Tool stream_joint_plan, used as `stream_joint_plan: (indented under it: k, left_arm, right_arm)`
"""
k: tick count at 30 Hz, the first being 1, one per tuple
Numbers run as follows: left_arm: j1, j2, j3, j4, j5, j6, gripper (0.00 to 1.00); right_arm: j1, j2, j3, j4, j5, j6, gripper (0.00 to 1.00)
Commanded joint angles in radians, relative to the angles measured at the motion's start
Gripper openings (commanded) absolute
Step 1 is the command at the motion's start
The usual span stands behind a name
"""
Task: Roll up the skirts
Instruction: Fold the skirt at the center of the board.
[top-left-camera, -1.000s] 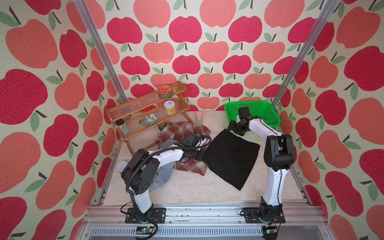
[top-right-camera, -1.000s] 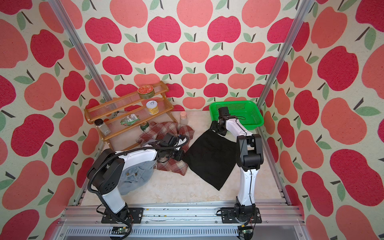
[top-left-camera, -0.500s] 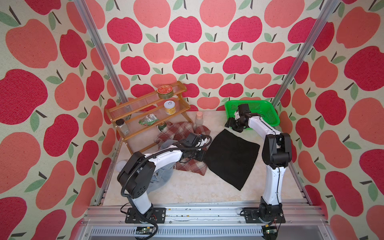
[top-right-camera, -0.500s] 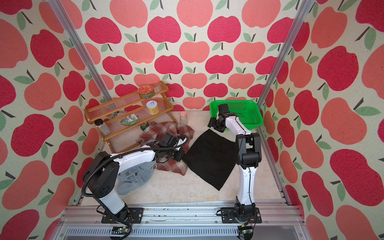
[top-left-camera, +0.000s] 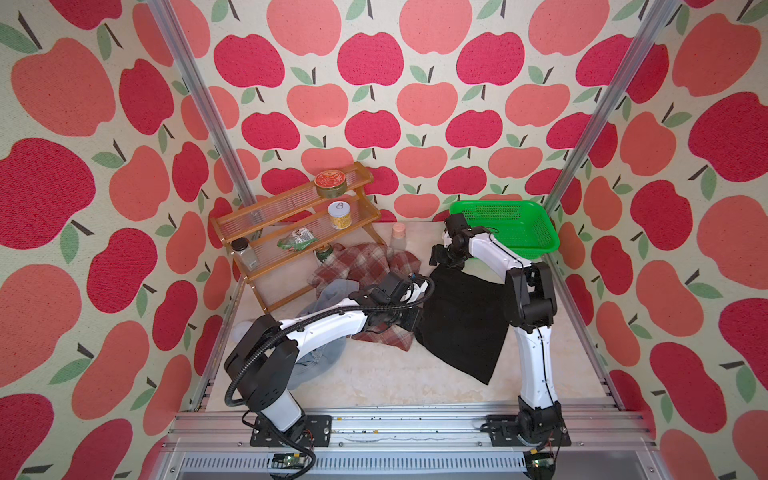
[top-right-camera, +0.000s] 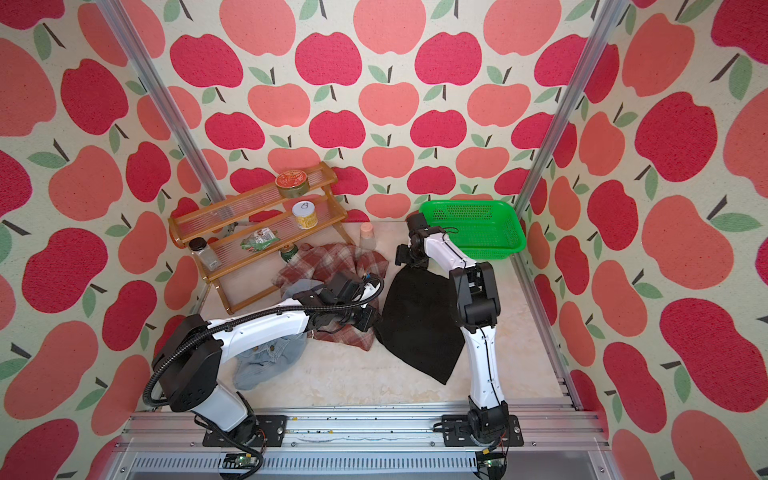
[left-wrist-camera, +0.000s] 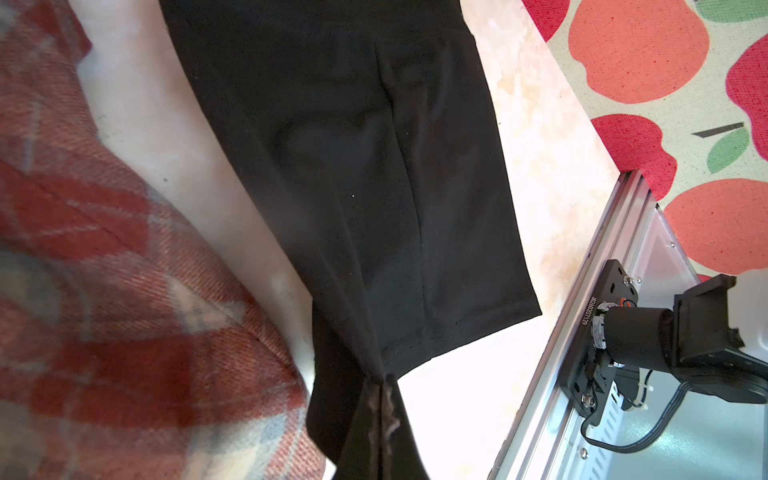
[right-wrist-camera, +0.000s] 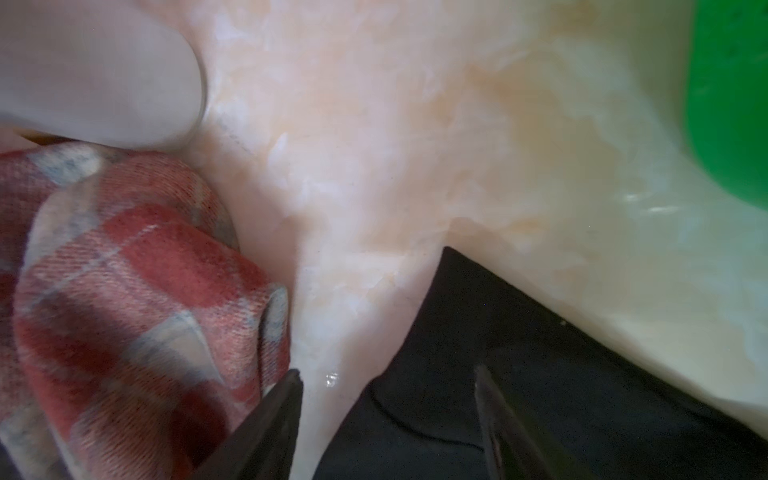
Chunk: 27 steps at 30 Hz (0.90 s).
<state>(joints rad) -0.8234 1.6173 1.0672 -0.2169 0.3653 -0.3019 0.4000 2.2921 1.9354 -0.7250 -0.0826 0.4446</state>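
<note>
Our left gripper (left-wrist-camera: 382, 390) is clamped on the black skirt (left-wrist-camera: 353, 166) at the corner nearest the plaid skirt (top-left-camera: 365, 266), and the cloth bunches into the pinch. Our right gripper (right-wrist-camera: 386, 374) hangs with its jaws apart at the far corner, one tip over bare table (right-wrist-camera: 374, 166) and the other over black cloth; it grasps nothing. The black skirt lies mid-table with its held corner raised, the plaid skirt is just beside it, and the denim one (top-right-camera: 266, 357) is under our left arm. None is rolled.

We judge the step to be taking that second corner. We should lower the right jaws so they straddle the hem alone, clear of the plaid fold and the basket (top-left-camera: 536, 245), then close firmly. Both corners should be pulled evenly, since a one-sided tug would skew the cloth.
</note>
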Motion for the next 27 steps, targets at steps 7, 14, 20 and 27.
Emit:
stream_joint_plan:
  k: [7,14,20,27]
  left_arm:
    - [-0.022,-0.031,-0.048,0.002,-0.041,-0.029,0.00]
    - [-0.019,-0.027,-0.051,0.008,-0.043,-0.019,0.00]
    - [-0.014,-0.008,-0.044,0.017,-0.032,-0.019,0.00]
    - [-0.004,-0.019,-0.041,0.014,-0.035,-0.016,0.00]
  right_arm:
    - [0.033,0.102,0.150,-0.122,0.145,-0.025,0.63]
    - [0.049,0.102,0.105,-0.117,0.188,-0.035,0.60]
    - [0.059,0.104,0.109,-0.109,0.219,-0.034,0.50]
    - [0.069,0.124,0.137,-0.131,0.234,-0.043,0.36]
